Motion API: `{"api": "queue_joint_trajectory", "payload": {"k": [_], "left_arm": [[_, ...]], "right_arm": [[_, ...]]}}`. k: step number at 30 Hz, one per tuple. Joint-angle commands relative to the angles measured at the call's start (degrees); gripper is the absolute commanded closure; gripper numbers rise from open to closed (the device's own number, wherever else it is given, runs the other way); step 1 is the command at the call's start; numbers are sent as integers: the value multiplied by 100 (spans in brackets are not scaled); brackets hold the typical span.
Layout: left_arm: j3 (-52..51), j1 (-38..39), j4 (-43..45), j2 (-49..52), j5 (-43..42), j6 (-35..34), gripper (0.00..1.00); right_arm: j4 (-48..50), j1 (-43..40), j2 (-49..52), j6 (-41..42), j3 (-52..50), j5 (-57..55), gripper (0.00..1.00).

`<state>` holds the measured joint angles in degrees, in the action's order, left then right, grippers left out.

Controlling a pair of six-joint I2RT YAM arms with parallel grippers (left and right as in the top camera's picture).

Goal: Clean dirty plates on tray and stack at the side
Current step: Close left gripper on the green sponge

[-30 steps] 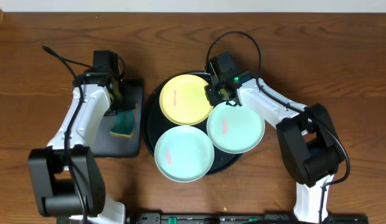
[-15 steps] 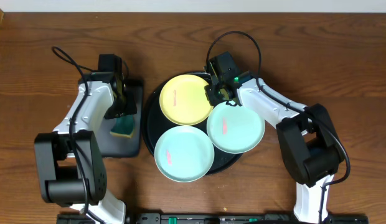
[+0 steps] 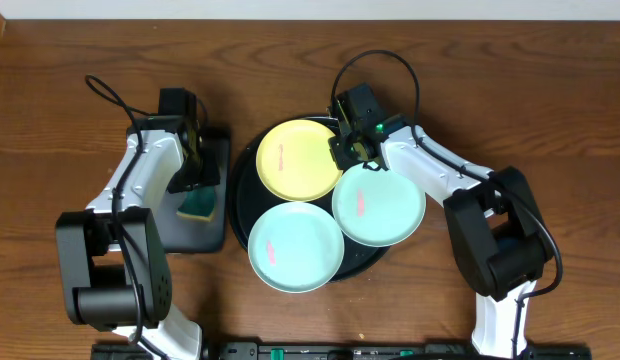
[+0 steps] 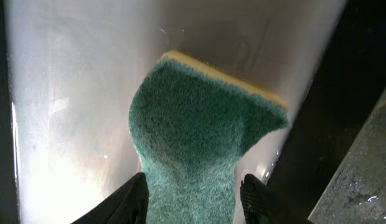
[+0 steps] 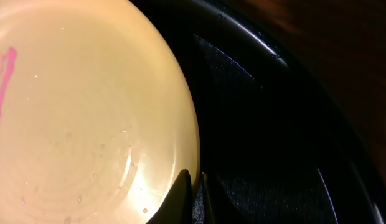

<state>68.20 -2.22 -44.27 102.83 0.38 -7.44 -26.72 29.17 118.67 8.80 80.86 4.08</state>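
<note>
Our left gripper [image 4: 193, 193] is open over the green-faced yellow sponge [image 4: 199, 118]. Our right gripper [image 5: 194, 180], nearly closed, seemingly pinches the pale yellow round plastic plate [image 3: 298, 158] by its rim on the glossy black round tray [image 3: 235, 195]. We should hold firm while scrubbing.

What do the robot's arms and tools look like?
Both arms are white shells with black joints. The left arm trails a black cable; the right arm carries a looping black cable and a green light. The left tool and right tool have black tapered fingers.
</note>
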Motion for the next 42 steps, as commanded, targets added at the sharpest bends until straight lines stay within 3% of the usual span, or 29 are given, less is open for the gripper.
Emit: {"api": "queue_joint_trajectory", "payload": {"k": [1,38,39,41,42], "left_arm": [[-61,-28,-44,70,70,35,51],[-557,-28,522,70,72,35,51],[-557,-28,522,70,72,35,57],[-557,-28,520,70,72,35,90],[-557,-28,520,70,72,35,92]], "right_arm": [[-4,17,92,59,-9,-81,94],[-7,17,92,57,-9,-81,95],[-7,17,92,57,-9,-81,95],[-7,17,92,59,-9,-81,95],[-7,20,92,57,-9,-81,95]]}}
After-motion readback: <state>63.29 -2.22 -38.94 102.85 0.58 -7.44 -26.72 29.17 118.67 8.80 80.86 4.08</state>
